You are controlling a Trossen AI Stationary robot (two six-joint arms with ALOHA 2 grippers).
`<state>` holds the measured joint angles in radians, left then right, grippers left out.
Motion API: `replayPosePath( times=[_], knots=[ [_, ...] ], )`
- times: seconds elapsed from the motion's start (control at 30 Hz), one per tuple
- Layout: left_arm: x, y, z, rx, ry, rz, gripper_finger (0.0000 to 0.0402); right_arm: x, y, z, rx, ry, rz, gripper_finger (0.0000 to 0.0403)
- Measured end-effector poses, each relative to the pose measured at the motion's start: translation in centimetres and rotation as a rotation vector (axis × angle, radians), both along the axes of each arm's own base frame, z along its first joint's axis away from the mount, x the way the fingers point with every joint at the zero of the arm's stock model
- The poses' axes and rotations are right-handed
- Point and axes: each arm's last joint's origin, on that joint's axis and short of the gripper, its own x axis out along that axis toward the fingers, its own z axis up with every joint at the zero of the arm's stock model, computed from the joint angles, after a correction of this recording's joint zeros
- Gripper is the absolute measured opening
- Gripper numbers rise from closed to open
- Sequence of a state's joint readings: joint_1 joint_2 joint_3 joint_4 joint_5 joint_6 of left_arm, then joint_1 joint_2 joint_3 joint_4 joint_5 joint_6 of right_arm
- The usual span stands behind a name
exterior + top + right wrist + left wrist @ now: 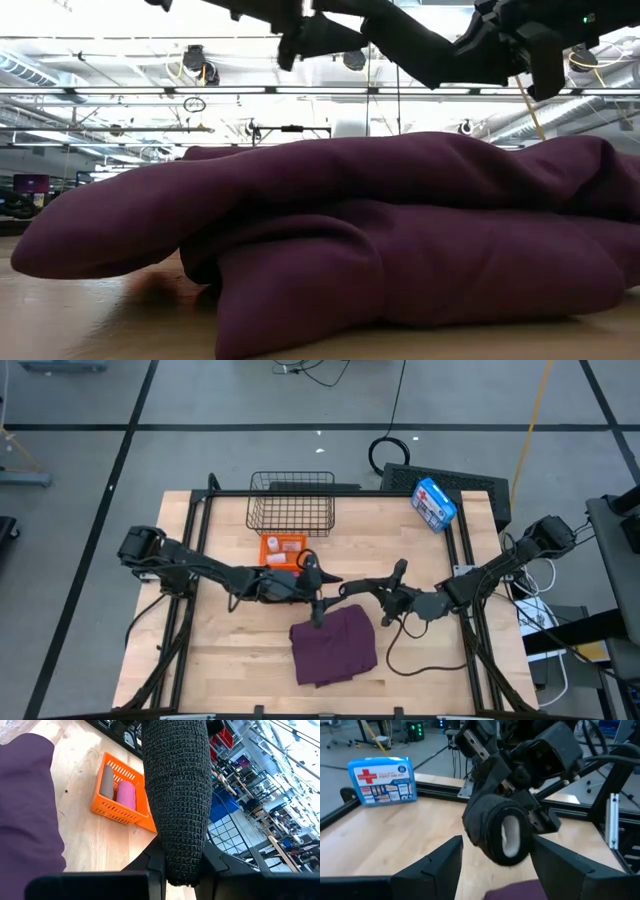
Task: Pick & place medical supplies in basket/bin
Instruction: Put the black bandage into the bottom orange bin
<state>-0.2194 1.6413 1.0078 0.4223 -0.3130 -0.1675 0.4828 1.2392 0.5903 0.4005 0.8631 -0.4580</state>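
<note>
Light wood table (pixel 220 660): wire basket (pixel 291 502) at far edge, orange bin (pixel 283 547) just before it, first-aid box (pixel 434 503) far right corner, maroon cloth (pixel 334 645) near-centre.

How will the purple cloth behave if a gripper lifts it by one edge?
The cloth lies in soft rumpled folds, so it will probably hang limp and unfold. It spreads wider than the orange bin, so it may drag across the table. It cannot roll, unlike the pink roll.
</note>
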Motion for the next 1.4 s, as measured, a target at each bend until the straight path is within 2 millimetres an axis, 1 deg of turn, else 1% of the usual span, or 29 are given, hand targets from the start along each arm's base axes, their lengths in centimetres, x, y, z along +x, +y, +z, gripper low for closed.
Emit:
replayPosePath(
  times=[0.17, 0.23, 0.3, 0.37, 0.53, 0.57, 0.7, 0.8, 0.87, 1.0, 1.07, 1.13, 1.23, 1.33, 1.4],
  knots=[
    [1.5, 0.4, 0.2, 0.009, -0.009, 0.015, 0.0237, 0.0, 0.0, 0.0, -0.003, 0.001, 0.002, 0.0042],
    [1.8, 0.6, 0.3, 0.011, -0.012, 0.022, 0.0236, 0.0, 0.0, 0.0, -0.006, 0.003, 0.0, 0.0042],
    [1.9, 0.8, 0.5, 0.01, -0.016, 0.019, 0.0224, 0.0, 0.0, 0.0, -0.005, 0.002, 0.0, 0.0042],
    [1.9, 0.8, 0.5, 0.01, -0.016, -0.021, 0.0193, 0.0, 0.0, 0.0, 0.0, 0.0, 0.002, 0.0043],
    [1.9, 1.2, 0.4, -0.019, 0.003, -0.087, 0.0061, 0.0, 0.0, 0.0, 0.017, -0.003, 0.004, 0.0043],
    [2.0, 1.4, 0.3, -0.043, 0.013, -0.089, 0.0048, 0.0, 0.0, -0.1, 0.016, 0.001, 0.007, 0.0043],
    [2.0, 2.0, 0.2, -0.07, 0.019, -0.078, 0.0048, 0.0, 0.1, -0.2, 0.063, -0.006, 0.022, 0.0058],
    [1.9, 1.8, 0.7, -0.009, -0.011, -0.054, 0.0048, -0.1, 0.1, -0.1, 0.17, -0.062, -0.027, 0.0082],
    [1.9, 2.1, 1.1, 0.015, -0.048, -0.051, 0.0048, -0.3, 0.1, 0.2, 0.248, -0.103, -0.063, 0.0101],
    [1.5, 2.7, 1.9, 0.056, -0.108, -0.047, 0.0048, -0.8, 0.1, 0.6, 0.356, -0.141, -0.075, 0.0135],
    [1.1, 3.1, 1.4, 0.047, -0.164, -0.057, 0.0048, -1.2, 0.1, 0.9, 0.381, -0.147, -0.072, 0.015],
    [0.5, 3.8, 0.9, 0.037, -0.256, -0.075, 0.0048, -1.8, 0.1, 1.1, 0.396, -0.133, -0.05, 0.0163],
    [-1.0, 4.5, 0.2, 0.015, -0.405, -0.079, 0.0048, -2.4, 0.0, 1.8, 0.421, -0.147, -0.031, 0.0179],
    [-2.2, 4.6, -1.0, 0.005, -0.473, -0.095, 0.0048, -2.6, -0.3, 2.7, 0.457, -0.201, -0.015, 0.0189],
    [-2.6, 4.5, -1.1, 0.006, -0.503, -0.123, 0.0048, -2.4, -0.4, 3.3, 0.477, -0.226, 0.04, 0.0194]
  ],
)
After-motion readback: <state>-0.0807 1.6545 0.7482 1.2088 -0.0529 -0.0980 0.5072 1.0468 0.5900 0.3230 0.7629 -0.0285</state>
